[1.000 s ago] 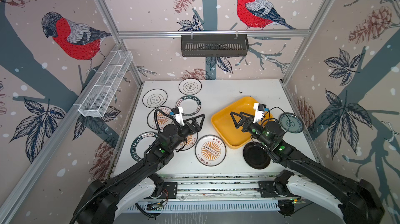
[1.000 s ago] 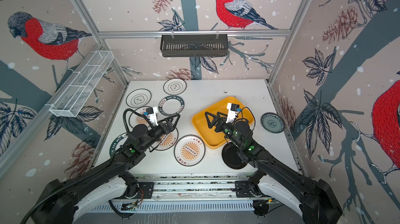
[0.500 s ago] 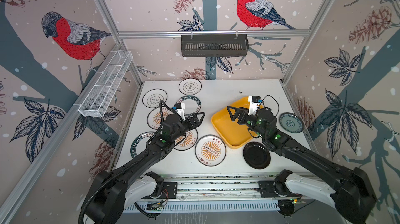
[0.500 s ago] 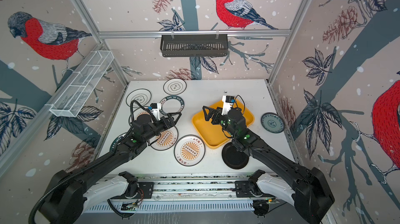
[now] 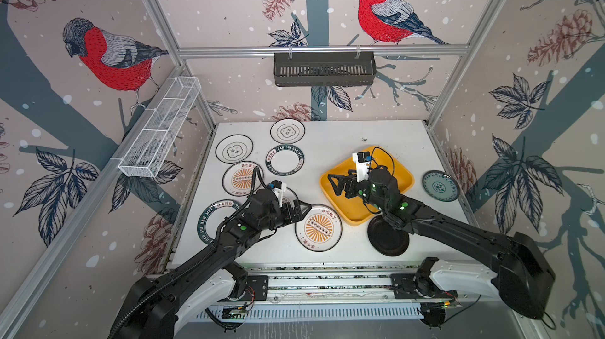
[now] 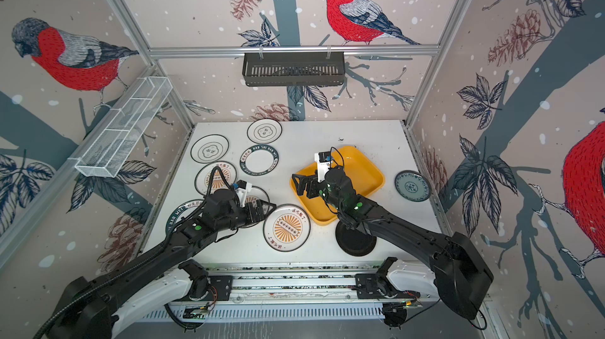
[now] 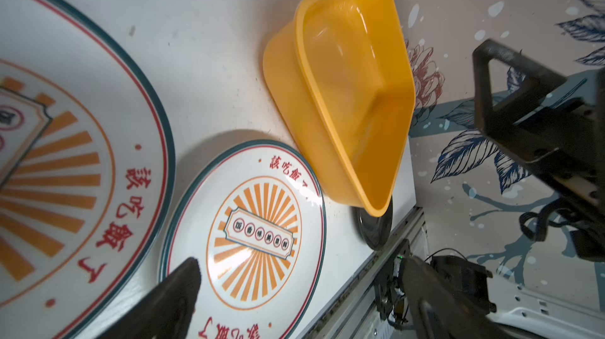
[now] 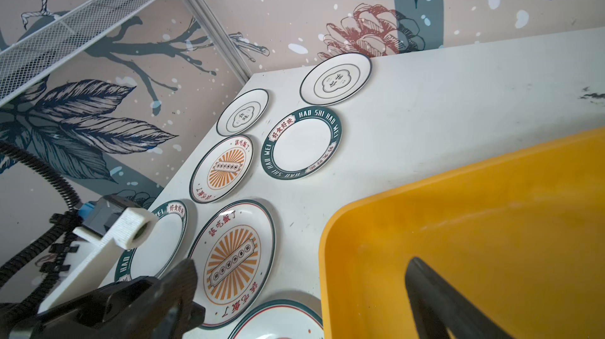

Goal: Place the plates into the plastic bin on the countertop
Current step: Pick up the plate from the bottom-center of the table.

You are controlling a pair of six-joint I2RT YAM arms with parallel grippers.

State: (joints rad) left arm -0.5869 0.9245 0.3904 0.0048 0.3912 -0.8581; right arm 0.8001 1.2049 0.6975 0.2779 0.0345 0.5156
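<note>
Several plates lie flat on the white countertop [image 5: 340, 137]. The nearest sunburst plate [image 5: 318, 227] sits at the front centre, beside the yellow plastic bin [image 5: 401, 175], which holds nothing. My left gripper [image 5: 304, 208] is open and low at that plate's [image 7: 248, 222] left rim, partly covering another sunburst plate [image 5: 289, 194]. My right gripper [image 5: 332, 185] is open above the bin's [image 8: 491, 222] left corner. A black plate [image 5: 388, 237] lies in front of the bin and a blue-green one [image 5: 440, 186] to its right. Both grippers hold nothing.
At back left lie two flower-outline plates [image 5: 287, 131] [image 5: 234, 148], a lettered-rim plate [image 5: 284, 160] and a sunburst plate [image 5: 242, 178]. My left arm hides part of another lettered-rim plate [image 5: 209, 222]. A black slotted basket [image 5: 324, 69] and a white wire rack [image 5: 160, 131] hang on the walls.
My left gripper has swung forward and down to the front sunburst plate's rim. My right gripper has moved left to the bin's left corner. Both stayed open.
</note>
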